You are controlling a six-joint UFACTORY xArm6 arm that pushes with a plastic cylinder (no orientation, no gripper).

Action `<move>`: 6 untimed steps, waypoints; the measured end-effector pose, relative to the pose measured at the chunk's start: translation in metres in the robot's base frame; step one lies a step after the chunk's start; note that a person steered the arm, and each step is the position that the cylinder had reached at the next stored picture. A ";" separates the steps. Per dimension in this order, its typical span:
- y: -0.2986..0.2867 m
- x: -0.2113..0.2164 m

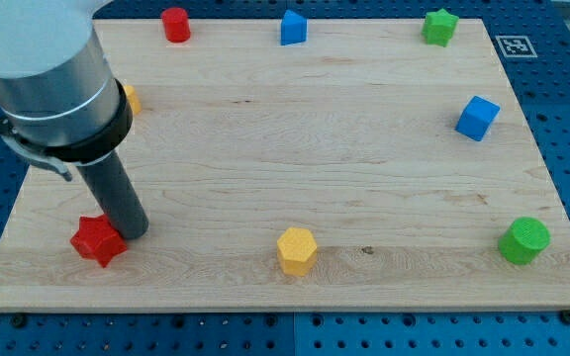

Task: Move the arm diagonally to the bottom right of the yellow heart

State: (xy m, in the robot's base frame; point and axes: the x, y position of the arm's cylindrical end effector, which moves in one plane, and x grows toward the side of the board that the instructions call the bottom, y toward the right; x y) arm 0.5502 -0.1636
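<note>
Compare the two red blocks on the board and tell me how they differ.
The red star lies near the view's bottom left; the red cylinder sits at the top edge, left of centre.
The red star has pointed arms; the red cylinder is round and upright.
My tip is right beside the red star, at its right, seemingly touching; the red cylinder stands far from it, alone.
The red star looks larger in the view.
Both share the same red colour.

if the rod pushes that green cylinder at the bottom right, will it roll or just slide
The green cylinder stands on its flat end, so it would probably slide, not roll. It looks squat, so tipping seems unlikely. It sits near the board's corner, so it might go off.
</note>
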 end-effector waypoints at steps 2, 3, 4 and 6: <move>-0.012 0.021; -0.013 0.025; -0.012 0.023; 0.029 -0.069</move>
